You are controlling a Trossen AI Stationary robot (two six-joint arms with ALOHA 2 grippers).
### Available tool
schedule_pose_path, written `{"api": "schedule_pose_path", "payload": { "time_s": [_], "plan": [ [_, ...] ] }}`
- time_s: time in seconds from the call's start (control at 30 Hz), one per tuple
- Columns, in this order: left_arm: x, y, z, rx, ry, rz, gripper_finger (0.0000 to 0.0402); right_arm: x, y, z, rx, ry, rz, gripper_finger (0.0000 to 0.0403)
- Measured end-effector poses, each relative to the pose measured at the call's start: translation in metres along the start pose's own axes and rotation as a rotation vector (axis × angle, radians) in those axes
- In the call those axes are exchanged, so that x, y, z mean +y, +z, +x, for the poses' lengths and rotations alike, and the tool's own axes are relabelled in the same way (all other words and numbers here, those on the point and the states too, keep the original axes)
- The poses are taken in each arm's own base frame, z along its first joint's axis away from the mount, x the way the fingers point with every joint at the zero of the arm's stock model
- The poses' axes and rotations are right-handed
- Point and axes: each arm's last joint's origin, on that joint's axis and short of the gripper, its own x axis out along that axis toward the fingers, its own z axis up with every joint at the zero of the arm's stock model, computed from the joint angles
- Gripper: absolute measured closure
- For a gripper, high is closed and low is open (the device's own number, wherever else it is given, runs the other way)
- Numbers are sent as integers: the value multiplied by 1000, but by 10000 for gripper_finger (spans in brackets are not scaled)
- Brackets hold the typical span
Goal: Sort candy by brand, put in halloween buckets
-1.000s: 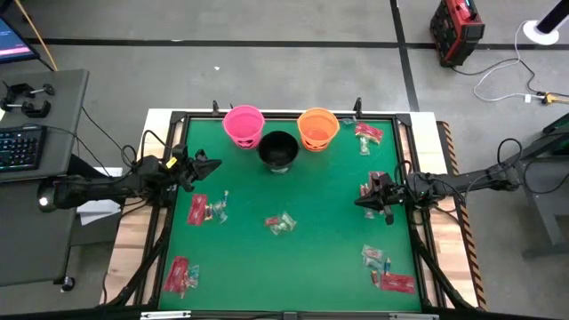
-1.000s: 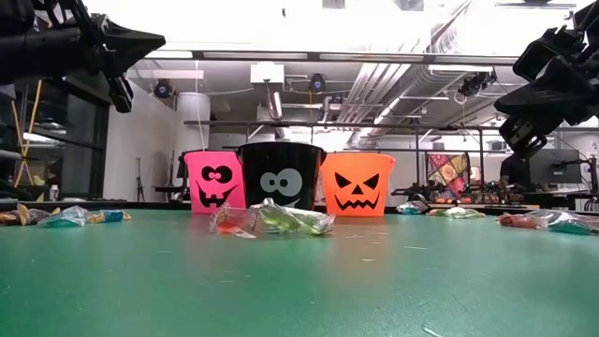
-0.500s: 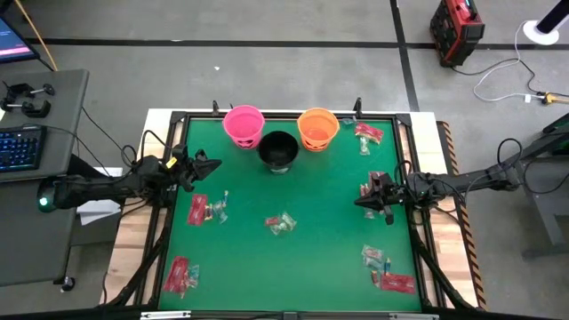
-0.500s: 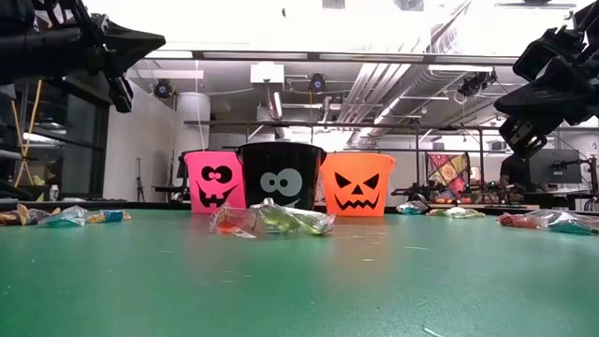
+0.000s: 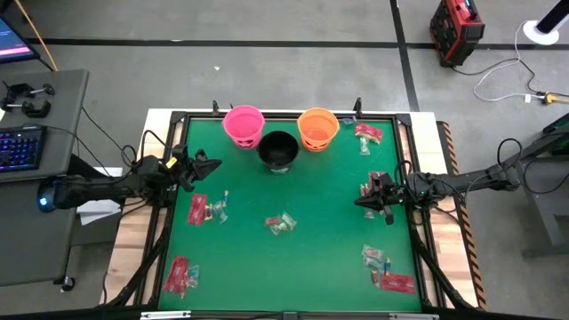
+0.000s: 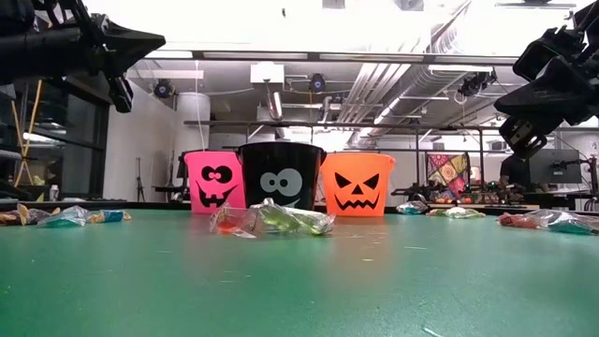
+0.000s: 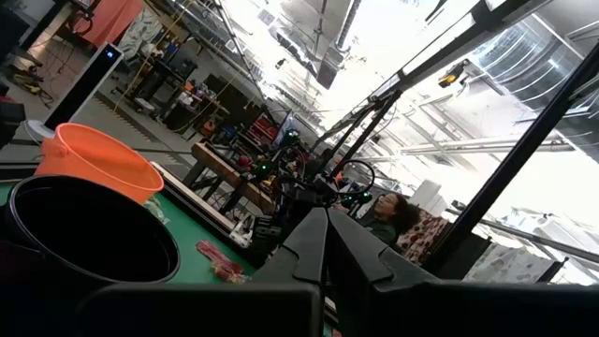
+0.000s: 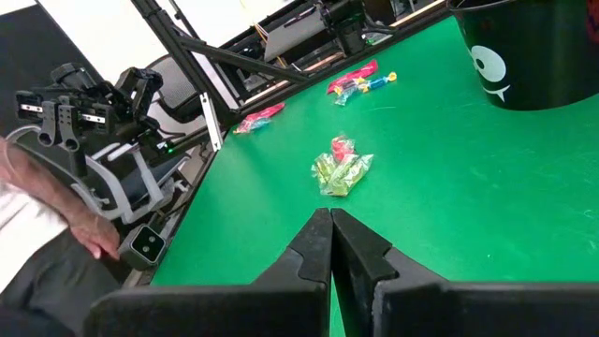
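Your left claw (image 5: 212, 164) and right claw (image 5: 363, 201) are both pressed together and empty, hovering at opposite worktop (image 5: 329, 240) edges; spread one before descending on the candy (image 5: 281, 224) in the middle; the buckets (image 5: 279, 149) wait at the far edge; both arms reach inward, the left one higher.

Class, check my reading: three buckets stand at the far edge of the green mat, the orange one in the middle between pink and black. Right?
Not quite. The high view shows the black bucket in the middle, between the pink bucket and the orange bucket. The rest holds.
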Motion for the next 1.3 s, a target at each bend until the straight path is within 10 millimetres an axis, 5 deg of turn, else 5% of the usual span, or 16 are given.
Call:
{"api": "schedule_pose_path", "payload": {
  "time_s": [0.93,1.3],
  "plan": [
    [0,0,0,0,0,0,401,1,2,0,-20,2,-23,402],
    [0,0,0,0,0,0,402,8,23,-3,-283,47,392,402]
  ]
}}
